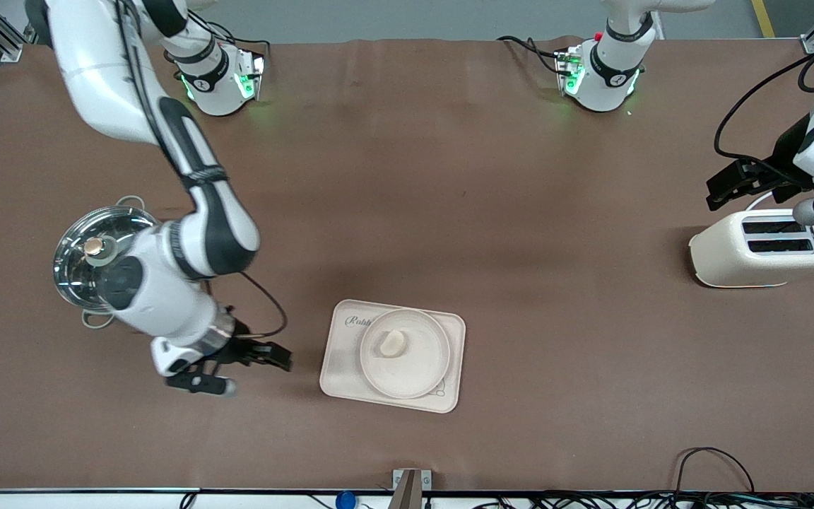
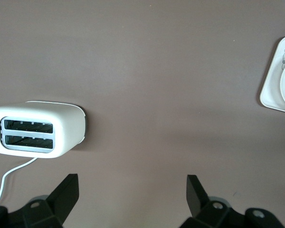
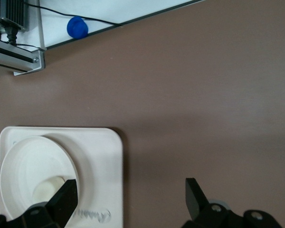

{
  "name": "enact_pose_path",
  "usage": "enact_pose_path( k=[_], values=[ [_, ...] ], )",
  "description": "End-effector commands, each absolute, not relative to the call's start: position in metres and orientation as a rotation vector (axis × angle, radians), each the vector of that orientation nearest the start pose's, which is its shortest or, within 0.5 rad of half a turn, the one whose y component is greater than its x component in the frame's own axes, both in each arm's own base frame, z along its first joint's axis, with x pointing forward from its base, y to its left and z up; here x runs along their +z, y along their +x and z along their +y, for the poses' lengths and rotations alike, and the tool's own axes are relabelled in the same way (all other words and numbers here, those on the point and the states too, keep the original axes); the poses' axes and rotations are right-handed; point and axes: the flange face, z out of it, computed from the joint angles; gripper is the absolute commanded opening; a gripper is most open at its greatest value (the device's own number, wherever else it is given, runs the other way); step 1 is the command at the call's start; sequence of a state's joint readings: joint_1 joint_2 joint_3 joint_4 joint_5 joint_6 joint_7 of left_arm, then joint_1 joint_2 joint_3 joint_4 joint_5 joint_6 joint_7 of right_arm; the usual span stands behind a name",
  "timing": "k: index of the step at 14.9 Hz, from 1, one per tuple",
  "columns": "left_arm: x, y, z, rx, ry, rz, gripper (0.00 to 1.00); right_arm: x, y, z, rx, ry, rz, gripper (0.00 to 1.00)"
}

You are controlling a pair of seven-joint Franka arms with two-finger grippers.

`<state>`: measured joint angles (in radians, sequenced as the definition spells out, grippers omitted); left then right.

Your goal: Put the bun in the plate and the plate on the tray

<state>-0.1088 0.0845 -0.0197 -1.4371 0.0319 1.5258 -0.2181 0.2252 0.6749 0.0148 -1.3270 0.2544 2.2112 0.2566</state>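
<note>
Right gripper hangs wide open and empty beside the tray; left gripper, also spread empty, waits over the toaster.

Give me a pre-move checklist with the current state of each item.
1. Bun lies in the plate: ok.
2. Plate sits on the tray, inside its edges: ok.
3. Right claw open, holding nothing, over the table beside the tray: ok.
4. Left claw open and empty, waiting above the toaster: ok.
5. Lidded pot, under the right arm, apart from the tray: ok.
</note>
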Motion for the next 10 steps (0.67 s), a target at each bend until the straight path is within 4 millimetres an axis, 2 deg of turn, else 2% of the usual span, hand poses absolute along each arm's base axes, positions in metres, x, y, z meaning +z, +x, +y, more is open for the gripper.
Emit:
enact_pose_path(
  k=[1,2,5,7,10],
  values=[
    [0.641,0.575,-0.076,-0.035,-3.102,-0.185,1.0,0.418,0.709,0.142,-0.148,-2.918,0.142,1.0],
    [0.64,0.573,-0.089,-0.031,-3.104,-0.164,1.0,0.441,0.699,0.128,-0.157,-2.977,0.095,1.0],
    [0.64,0.573,-0.092,-0.032,-3.101,-0.204,1.0,0.504,0.662,0.087,-0.125,-3.075,0.058,1.0],
    [0.64,0.573,-0.092,-0.032,-3.101,-0.204,1.0,0.546,0.635,0.071,-0.122,-3.088,0.027,1.0],
    [0.639,0.573,-0.093,-0.029,-3.103,-0.225,1.0,0.589,0.601,0.036,-0.129,-3.096,0.055,1.0]
  ],
)
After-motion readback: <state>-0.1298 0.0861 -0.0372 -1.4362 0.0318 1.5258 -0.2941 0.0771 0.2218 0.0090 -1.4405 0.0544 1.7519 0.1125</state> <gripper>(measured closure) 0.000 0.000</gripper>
